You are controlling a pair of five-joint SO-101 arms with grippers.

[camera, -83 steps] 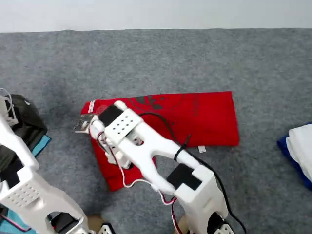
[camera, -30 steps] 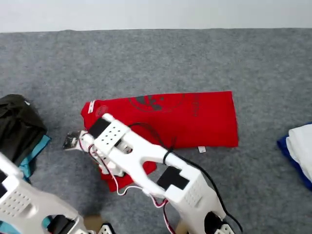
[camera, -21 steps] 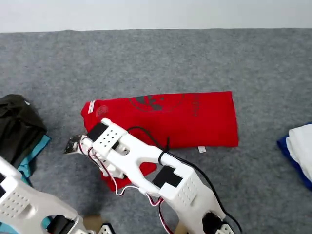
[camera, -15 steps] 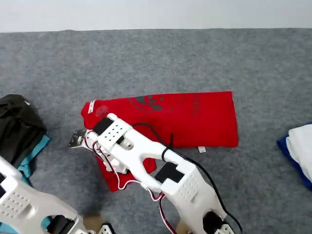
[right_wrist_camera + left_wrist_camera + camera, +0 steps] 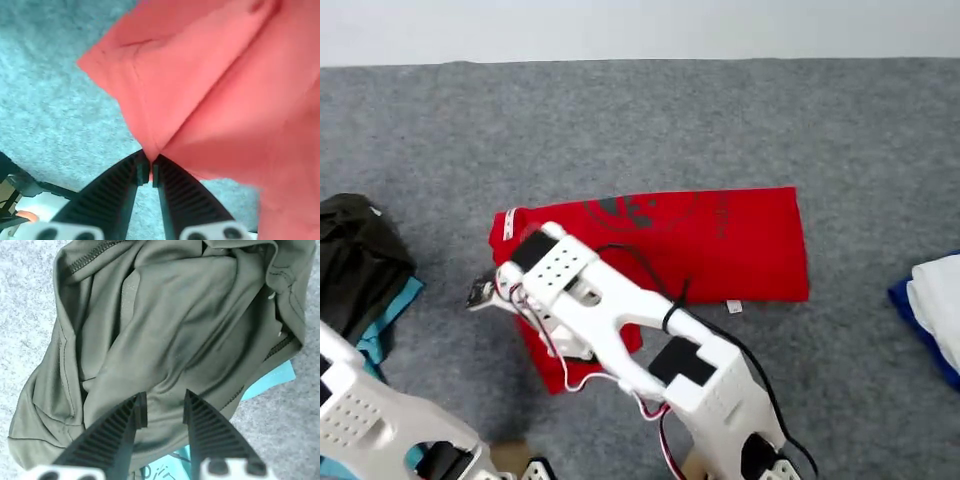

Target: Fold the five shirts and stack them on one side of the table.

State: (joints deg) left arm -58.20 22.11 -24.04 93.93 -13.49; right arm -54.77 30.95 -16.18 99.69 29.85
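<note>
High view: the red shirt (image 5: 730,240) lies near the middle of the grey table (image 5: 620,120), folded into a long band, with one flap at its left end running toward the near edge. The right arm (image 5: 620,310) crosses that flap from the near edge, and the right gripper (image 5: 485,293) sits at the flap's near end, beside the bare table surface. At the left edge of the table an olive shirt (image 5: 360,255) lies bunched on top of a teal shirt (image 5: 398,300). Part of the left arm (image 5: 365,420) occupies the near left corner. At the right edge a white shirt (image 5: 940,295) rests on a blue shirt (image 5: 908,298), well apart from the red shirt. Left wrist view: the left gripper (image 5: 164,402) is positioned over the olive shirt (image 5: 175,325), jaws parted by a narrow gap with nothing between them; whether the fingertips touch the cloth cannot be determined. A corner of the teal shirt (image 5: 267,381) projects from under the olive one, and the table (image 5: 30,300) is visible beside the pile. Right wrist view: the right gripper (image 5: 151,167) is closed to a slit, pinching a pointed fold of the red shirt (image 5: 225,100) between its fingertips; the cloth fans out from the jaws above the table (image 5: 50,100)
</note>
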